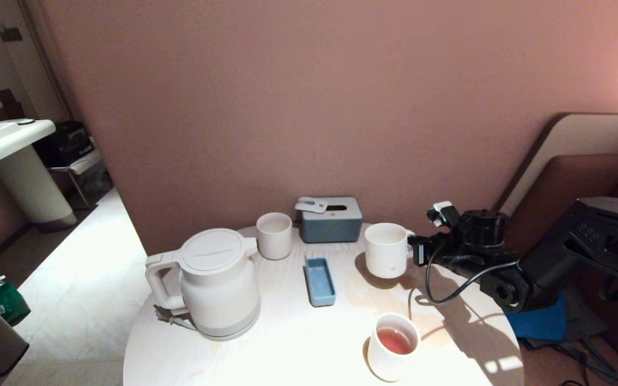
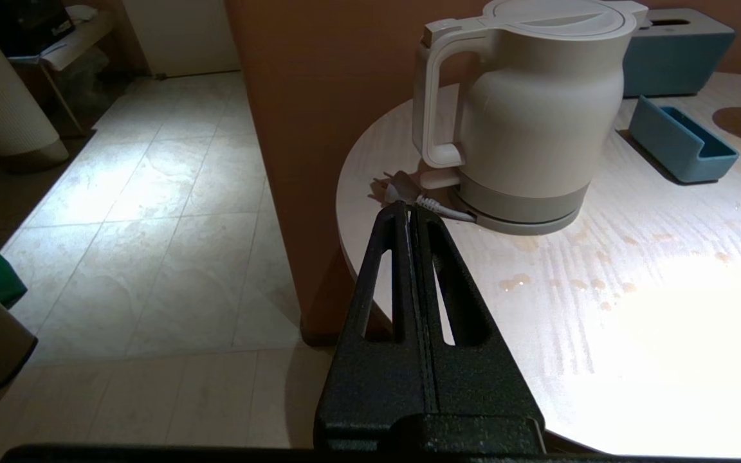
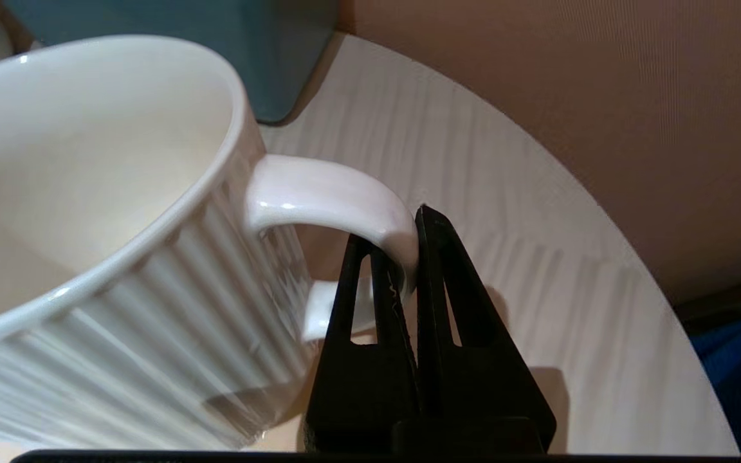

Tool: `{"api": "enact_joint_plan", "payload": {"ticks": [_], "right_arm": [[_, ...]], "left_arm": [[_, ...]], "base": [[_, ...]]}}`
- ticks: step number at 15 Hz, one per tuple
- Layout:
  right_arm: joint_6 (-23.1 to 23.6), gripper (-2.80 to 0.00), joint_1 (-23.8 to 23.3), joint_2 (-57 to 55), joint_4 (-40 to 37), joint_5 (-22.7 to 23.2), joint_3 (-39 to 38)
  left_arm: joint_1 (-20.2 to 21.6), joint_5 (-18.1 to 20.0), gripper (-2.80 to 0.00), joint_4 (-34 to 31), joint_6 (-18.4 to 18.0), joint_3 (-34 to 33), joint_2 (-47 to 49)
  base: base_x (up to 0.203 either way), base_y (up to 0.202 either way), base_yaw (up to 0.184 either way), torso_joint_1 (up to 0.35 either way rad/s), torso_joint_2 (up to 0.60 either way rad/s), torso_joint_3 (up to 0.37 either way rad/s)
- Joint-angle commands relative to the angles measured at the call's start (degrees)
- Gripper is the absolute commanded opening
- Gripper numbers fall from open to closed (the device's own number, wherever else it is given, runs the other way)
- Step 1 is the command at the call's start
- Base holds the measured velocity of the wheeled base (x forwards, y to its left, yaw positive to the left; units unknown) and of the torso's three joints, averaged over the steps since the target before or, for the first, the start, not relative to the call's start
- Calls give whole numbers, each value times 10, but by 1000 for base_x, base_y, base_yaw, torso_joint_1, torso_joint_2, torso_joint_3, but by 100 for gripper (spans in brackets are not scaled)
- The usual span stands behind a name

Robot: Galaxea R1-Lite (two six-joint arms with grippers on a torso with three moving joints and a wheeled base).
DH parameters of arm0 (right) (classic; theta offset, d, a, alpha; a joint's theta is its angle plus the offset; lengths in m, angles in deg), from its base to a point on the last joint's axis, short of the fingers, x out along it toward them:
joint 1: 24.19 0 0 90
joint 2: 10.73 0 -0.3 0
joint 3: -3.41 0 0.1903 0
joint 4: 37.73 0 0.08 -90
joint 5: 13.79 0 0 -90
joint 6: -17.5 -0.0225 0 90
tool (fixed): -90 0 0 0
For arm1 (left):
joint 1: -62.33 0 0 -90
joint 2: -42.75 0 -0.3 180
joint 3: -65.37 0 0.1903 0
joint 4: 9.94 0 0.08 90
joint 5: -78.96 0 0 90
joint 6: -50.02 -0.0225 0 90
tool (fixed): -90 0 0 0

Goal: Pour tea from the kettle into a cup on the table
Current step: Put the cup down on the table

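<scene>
Careful: your right gripper [image 3: 409,257], jaws pinched on loop handle of ribbed white mug [image 1: 385,250], far right of pale round wood-grain table [image 1: 298,343]. Thin grip; mug may twist, tip.

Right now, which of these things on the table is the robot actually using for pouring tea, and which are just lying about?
Part of the job:
- kettle
- ribbed mug, its handle pinched by the right gripper
- table

Just lying about:
- cup holding tea
- ribbed tumbler
- blue tray
- grey tissue box
- left gripper, shut and idle off the table's edge
</scene>
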Motion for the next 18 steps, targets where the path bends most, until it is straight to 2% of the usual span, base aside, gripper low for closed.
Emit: {"api": "enact_joint_plan", "payload": {"ticks": [1, 8, 18], "right_arm": [[1, -280, 2, -24, -2, 2, 28], [9, -280, 11, -69, -22, 7, 76], [10, -280, 21, -79, -23, 9, 83]], "left_arm": [[0, 0, -280, 0, 0, 0, 1], [0, 0, -280, 0, 0, 0, 1], [0, 0, -280, 0, 0, 0, 1]], "base": [[0, 0, 0, 0, 0, 0], [0, 0, 0, 0, 0, 0], [0, 0, 0, 0, 0, 0]]}}
